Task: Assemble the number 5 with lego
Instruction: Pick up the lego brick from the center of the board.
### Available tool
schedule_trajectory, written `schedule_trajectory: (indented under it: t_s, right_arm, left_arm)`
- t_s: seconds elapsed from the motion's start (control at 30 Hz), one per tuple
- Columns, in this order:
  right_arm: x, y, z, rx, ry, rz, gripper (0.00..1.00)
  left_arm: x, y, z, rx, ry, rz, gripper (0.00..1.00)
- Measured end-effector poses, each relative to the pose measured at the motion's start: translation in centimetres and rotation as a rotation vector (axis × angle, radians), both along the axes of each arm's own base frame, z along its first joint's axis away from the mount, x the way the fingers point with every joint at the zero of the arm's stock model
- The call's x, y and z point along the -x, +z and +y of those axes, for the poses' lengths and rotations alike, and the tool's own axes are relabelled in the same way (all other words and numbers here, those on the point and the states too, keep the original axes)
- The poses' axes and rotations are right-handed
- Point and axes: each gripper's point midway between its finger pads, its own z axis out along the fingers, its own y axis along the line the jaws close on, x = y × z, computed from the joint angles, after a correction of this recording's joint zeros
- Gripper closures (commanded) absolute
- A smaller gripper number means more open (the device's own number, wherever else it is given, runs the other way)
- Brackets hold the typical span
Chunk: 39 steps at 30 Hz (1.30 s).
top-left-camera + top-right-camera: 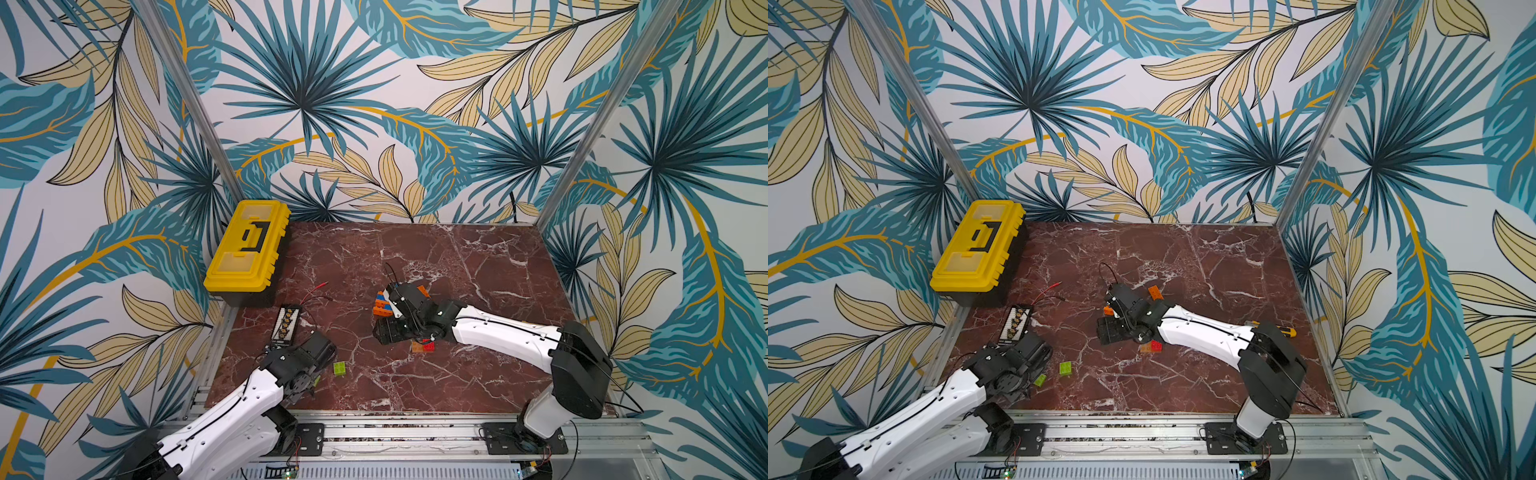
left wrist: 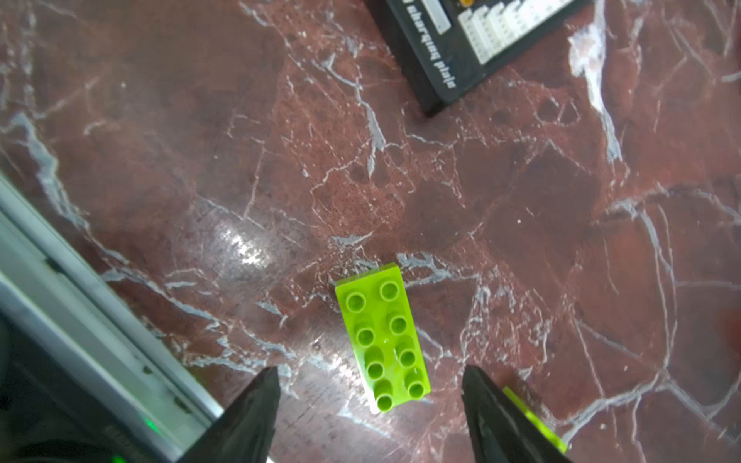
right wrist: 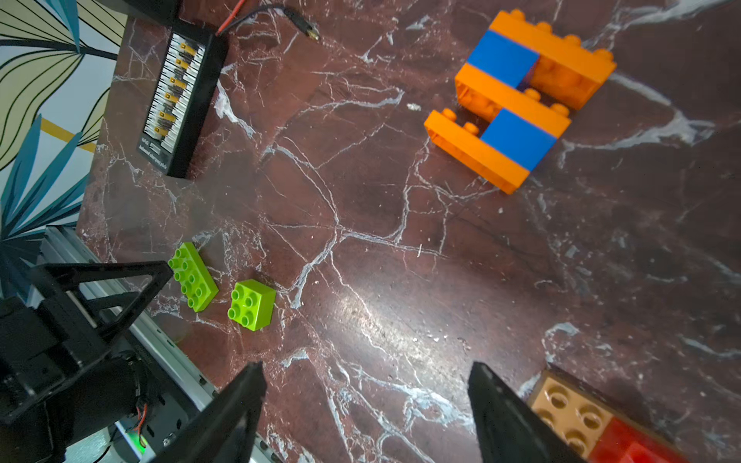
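A long lime green lego brick point(image 2: 383, 336) lies studs up on the marble, just ahead of my left gripper point(image 2: 369, 369). That gripper is open, with a gap on each side of the brick. A small lime brick point(image 1: 339, 368) lies just beside them. Several orange and blue bricks form a joined piece point(image 3: 517, 100), lying flat at mid-table. My right gripper point(image 3: 367, 364) hovers open over bare marble close to it. A tan and red brick pair point(image 3: 573, 413) lies next to one right finger. A loose orange brick point(image 1: 1155, 292) lies behind the right wrist.
A yellow toolbox point(image 1: 247, 245) stands at the back left corner. A black charging board point(image 1: 284, 326) with a red wire point(image 1: 313, 289) lies near the left gripper. A yellow utility knife point(image 1: 1287, 331) shows behind the right arm. Metal rails point(image 1: 374, 432) edge the table's front.
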Motion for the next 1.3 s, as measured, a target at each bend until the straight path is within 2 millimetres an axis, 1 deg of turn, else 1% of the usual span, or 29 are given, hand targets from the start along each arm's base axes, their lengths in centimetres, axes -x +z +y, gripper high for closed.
schedule_trajectory:
  t_s: [0.1,0.2,0.37,0.5,0.57,0.7,0.83,1.07,1.13,1.23,1.3]
  right_arm:
    - [-0.3,0.6,-0.3,-0.006,-0.012,-0.028,0.17]
    - [-0.5,0.9,-0.7,-0.001,-0.028,-0.051,0.16]
    - [-0.6,0.5,-1.2,0.017,-0.043,-0.056,0.15]
    - [-0.6,0.5,-1.2,0.017,-0.043,-0.057,0.13]
    - [-0.6,0.5,-1.2,0.017,-0.043,-0.057,0.13]
    - [-0.6,0.5,-1.2,0.017,-0.043,-0.056,0.12]
    - [-0.6,0.5,-1.2,0.017,-0.043,-0.056,0.11]
    - [-0.7,0.5,-1.3,0.021,-0.048,-0.060,0.10]
    - [-0.8,0.6,-1.5,0.026,-0.057,-0.065,0.10]
    - [-0.9,1.1,-2.2,0.028,-0.086,-0.087,0.09]
    - [-1.0,1.6,-3.1,0.027,-0.123,-0.105,0.09]
  left_arm:
    - [-0.1,-0.6,0.0,-0.012,0.001,0.034,0.37]
    - [0.1,-1.2,0.1,-0.029,0.004,0.077,0.37]
    - [0.4,-2.1,0.1,-0.044,0.015,0.144,0.37]
    - [-0.1,-2.7,-0.5,-0.020,0.013,0.152,0.38]
    - [-0.5,-3.0,-0.8,-0.008,0.012,0.152,0.43]
    - [-1.0,-3.3,-1.1,0.003,0.009,0.149,0.49]
    - [-1.0,-3.3,-1.0,-0.003,0.003,0.151,0.60]
    - [-1.2,-3.3,-0.9,-0.008,0.001,0.144,0.69]
    - [-1.2,-3.3,-0.9,-0.011,-0.004,0.143,0.74]
    - [-1.3,-3.1,-0.9,-0.018,-0.034,0.144,0.75]
    - [-1.5,-2.6,-0.8,-0.029,-0.063,0.140,0.75]
